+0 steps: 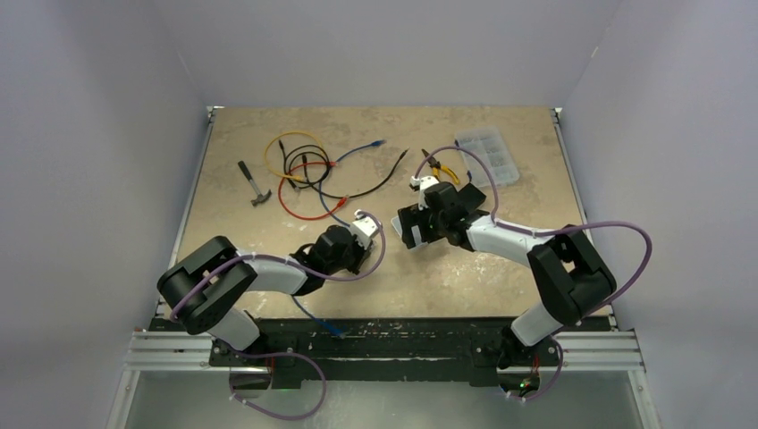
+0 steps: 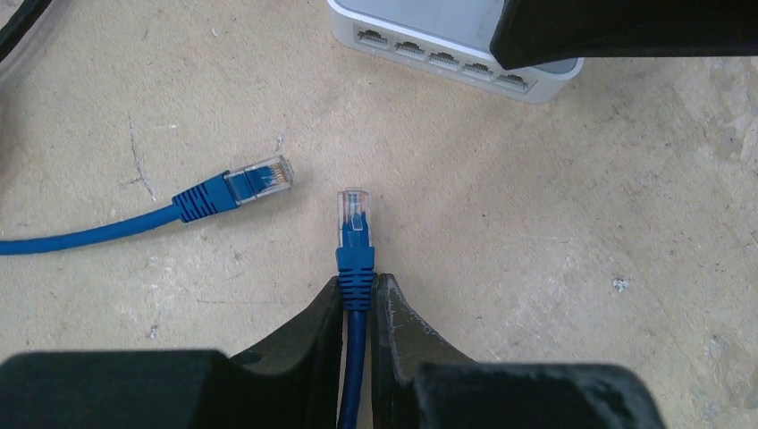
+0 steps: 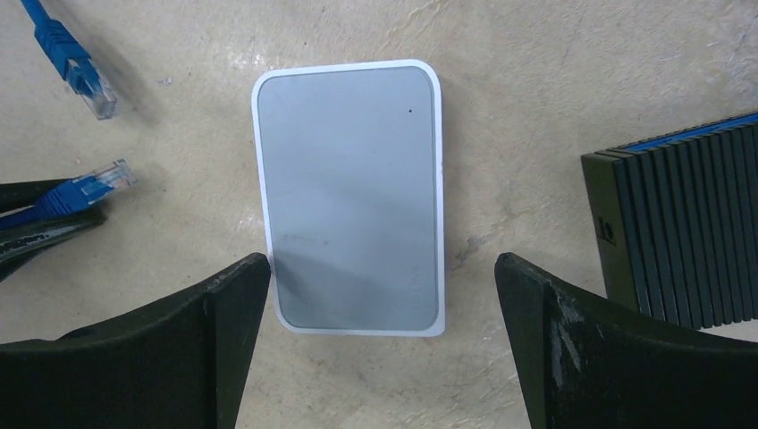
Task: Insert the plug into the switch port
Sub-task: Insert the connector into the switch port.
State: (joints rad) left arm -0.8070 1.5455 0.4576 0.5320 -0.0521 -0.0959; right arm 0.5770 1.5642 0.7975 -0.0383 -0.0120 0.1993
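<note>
L pincer (image 2: pixel 359 288) is clamped on the rear of the boot of the plug (image 2: pixel 354 214), w/ the blue cable (image 2: pixel 354 366) trailing back between its fingers. The plug's long axis runs straight away from the pincer toward the switch (image 2: pixel 420 18). The switch lies ahead and a bit right, port row (image 2: pixel 435 57) facing the plug. The row slants, so the leftmost port looks most nearly in line. There's a gap btw plug tip and ports (no contact yet).

A spare plug (image 2: pixel 259 177) (also blue, loose) lies just left on the bench (image 2: pixel 581 223). R pincer (image 3: pixel 383 264) hangs over the switch, jaws spread wide either side, gripping nothing. So the L arm does the inserting.

A black finned box (image 3: pixel 679 214) sits right of the switch. The switch lid carries a faint mark, too dim to read; no brand is legible. Far back are a cable tangle (image 1: pixel 304 170), hammer (image 1: pixel 255 186) and clear parts box (image 1: pixel 489 156).
</note>
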